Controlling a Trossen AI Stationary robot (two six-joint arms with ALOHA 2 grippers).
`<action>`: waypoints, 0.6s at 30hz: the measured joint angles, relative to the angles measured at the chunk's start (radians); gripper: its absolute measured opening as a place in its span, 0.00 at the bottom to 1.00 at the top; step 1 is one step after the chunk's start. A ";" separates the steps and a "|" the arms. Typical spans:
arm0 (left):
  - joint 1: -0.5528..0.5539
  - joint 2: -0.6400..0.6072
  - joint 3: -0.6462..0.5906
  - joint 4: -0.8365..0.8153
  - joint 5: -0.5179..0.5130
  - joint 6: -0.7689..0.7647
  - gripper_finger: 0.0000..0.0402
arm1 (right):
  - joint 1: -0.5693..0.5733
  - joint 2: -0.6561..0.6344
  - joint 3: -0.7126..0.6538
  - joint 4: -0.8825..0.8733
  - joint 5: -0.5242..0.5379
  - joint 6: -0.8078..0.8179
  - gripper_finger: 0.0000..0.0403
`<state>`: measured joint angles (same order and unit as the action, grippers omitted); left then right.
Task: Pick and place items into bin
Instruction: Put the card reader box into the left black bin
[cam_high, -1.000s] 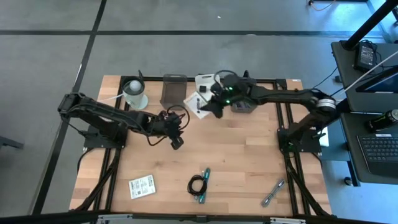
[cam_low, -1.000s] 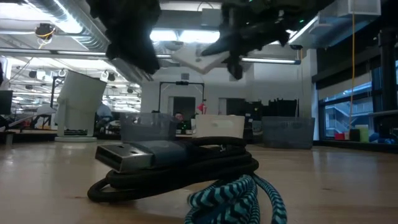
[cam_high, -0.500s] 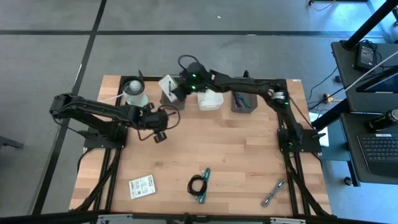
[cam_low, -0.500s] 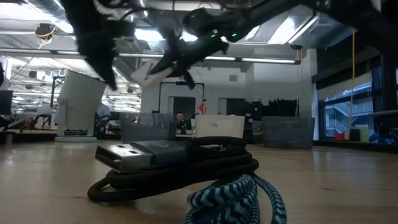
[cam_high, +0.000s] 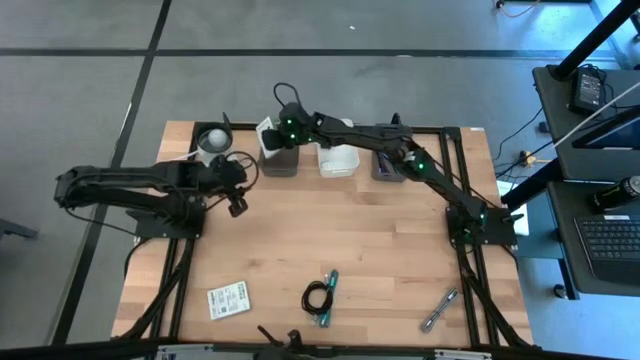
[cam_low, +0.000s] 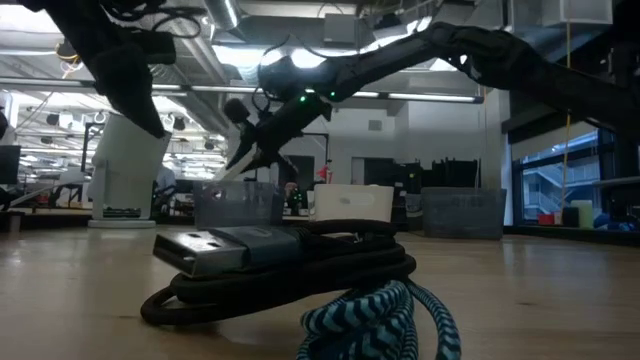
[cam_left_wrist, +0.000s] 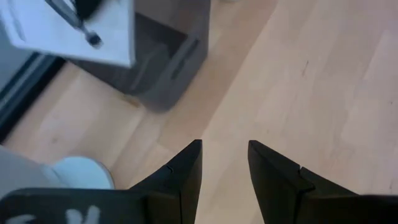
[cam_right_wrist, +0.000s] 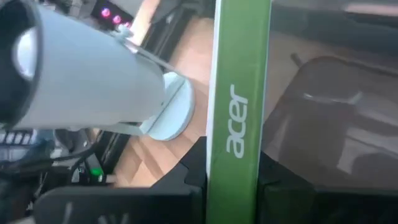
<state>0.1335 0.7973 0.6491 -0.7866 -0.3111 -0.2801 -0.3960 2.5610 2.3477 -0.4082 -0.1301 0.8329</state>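
- The right hand (cam_high: 268, 133) is closed on a white packet (cam_high: 266, 130) with a green edge marked "acer" (cam_right_wrist: 239, 93), which stands edge-on between its fingers (cam_right_wrist: 193, 168).
- Directly beneath and just beyond that hand sits the grey translucent bin (cam_high: 279, 158); the packet hangs at the bin's rim, on the side toward the white cup (cam_high: 212, 142).
- To do this step well, the hand should probably carry the packet fully over the bin's opening, clear of the wall, and lower it before letting go; released at the rim, the flat packet could tip outside or knock the cup.
- The left hand (cam_high: 236, 203) hovers over bare wood on the near side of the cup, its fingers (cam_left_wrist: 186, 171) partly apart and holding nothing.
- Farther from the right hand, along the same back edge, stand a white container (cam_high: 337, 160) and a dark bin (cam_high: 388, 166).
- Well away, at the surface's (cam_high: 380, 240) front edge, lie a printed card (cam_high: 228, 299), a black coiled cable (cam_high: 316, 297) touching a teal braided cable (cam_high: 328, 296), and a silver metal piece (cam_high: 439, 310).
- The surface is pale wooden planking on a black frame; beyond it is grey floor, a desk with a keyboard (cam_high: 608, 238), and an open workshop hall with ceiling lights.
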 joint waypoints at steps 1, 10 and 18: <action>0.006 -0.012 0.000 0.008 0.000 0.016 0.31 | 0.000 0.001 -0.005 -0.013 0.005 0.010 0.11; 0.051 -0.038 0.000 0.037 0.019 0.116 0.31 | -0.001 0.002 -0.009 -0.043 0.012 -0.007 0.14; 0.083 -0.038 0.000 0.048 0.059 0.155 0.31 | -0.001 0.002 -0.009 -0.050 0.004 -0.005 0.29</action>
<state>0.2169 0.7589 0.6487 -0.7390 -0.2526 -0.1246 -0.3965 2.5626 2.3383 -0.4580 -0.1261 0.8284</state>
